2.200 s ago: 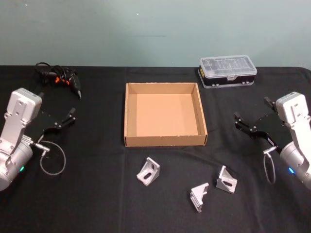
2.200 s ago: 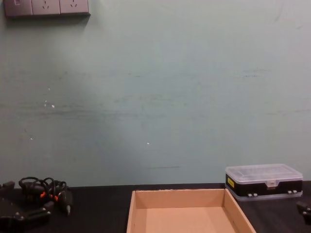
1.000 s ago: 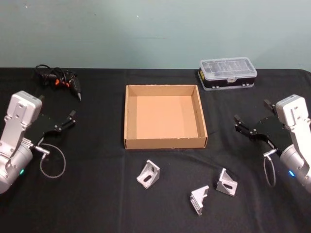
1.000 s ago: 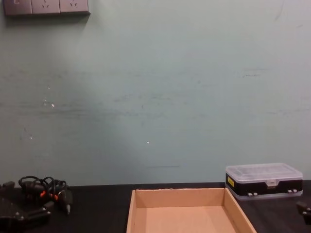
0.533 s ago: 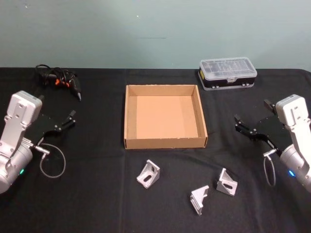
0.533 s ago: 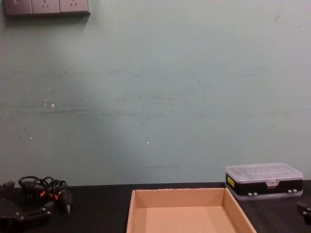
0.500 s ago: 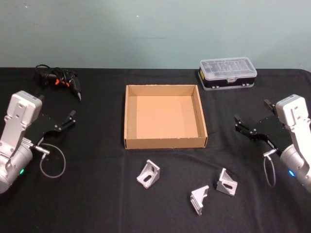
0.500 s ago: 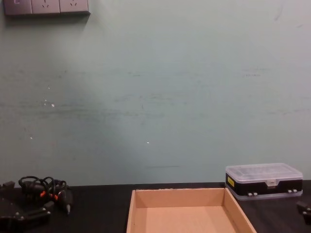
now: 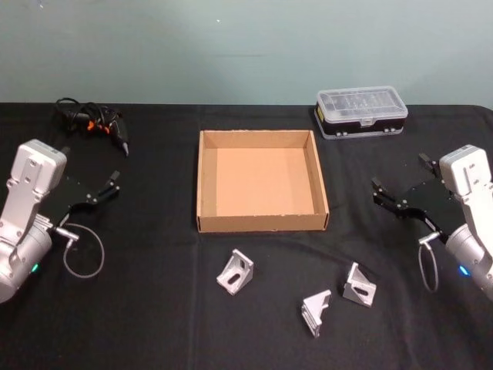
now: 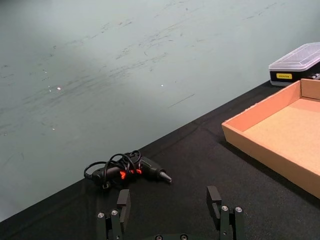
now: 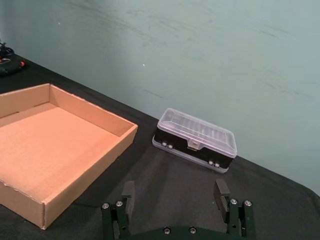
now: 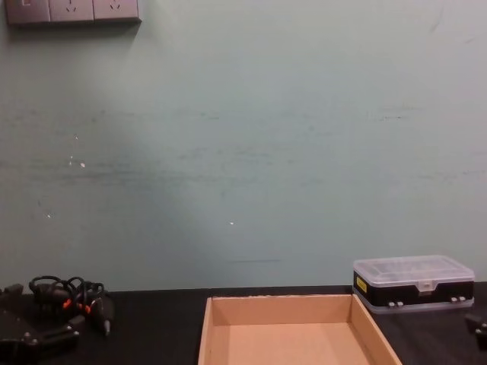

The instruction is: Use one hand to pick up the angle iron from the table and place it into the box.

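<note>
Of 3 on the bench (image 9: 154,324), all nearward of the empty box (image 9: 202,181), the rightmost angle iron (image 9: 359,285) lies closest to the right tool (image 9: 399,176), nearward and slightly left of it. That tool and the left tool (image 9: 91,166) both gape wide, holding nothing.

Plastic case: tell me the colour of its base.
The plastic case has a black base under a clear lid; the right wrist view shows it best.

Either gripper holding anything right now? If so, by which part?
Nothing is held. The left gripper and right gripper are both open and empty. All three angle irons lie on the table, outside the box.
</note>
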Robot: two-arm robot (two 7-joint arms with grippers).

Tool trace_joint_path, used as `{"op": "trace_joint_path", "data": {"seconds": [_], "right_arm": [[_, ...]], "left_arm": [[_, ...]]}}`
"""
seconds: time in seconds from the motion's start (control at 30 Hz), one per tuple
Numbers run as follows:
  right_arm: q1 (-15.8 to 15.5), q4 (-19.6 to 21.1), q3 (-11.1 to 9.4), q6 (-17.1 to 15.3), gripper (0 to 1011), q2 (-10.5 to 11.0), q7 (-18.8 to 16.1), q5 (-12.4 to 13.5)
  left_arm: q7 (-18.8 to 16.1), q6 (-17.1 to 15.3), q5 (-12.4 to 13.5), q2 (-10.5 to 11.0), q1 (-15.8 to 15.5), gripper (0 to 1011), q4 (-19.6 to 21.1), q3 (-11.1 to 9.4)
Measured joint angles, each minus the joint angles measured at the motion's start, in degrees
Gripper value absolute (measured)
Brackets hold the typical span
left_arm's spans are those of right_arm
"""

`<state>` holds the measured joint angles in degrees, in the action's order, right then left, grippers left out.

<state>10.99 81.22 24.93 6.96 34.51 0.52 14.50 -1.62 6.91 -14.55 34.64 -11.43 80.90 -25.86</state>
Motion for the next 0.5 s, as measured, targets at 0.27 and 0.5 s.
{"op": "trace_joint_path", "data": {"seconds": [0.27,0.5], "right_arm": [[-2.2,4.2,-1.7,-1.1,1004,2.3,-2.1,-0.4],[-5.1,10.8,-3.3,-3.8,1004,6.9,-6.3,0.4]], "left_arm": [[0.0,0.0,0.0,0.0,0.0,1000,0.0,0.0],[0.0,0.0,0.0,0.0,0.0,1000,0.0,0.0]]}}
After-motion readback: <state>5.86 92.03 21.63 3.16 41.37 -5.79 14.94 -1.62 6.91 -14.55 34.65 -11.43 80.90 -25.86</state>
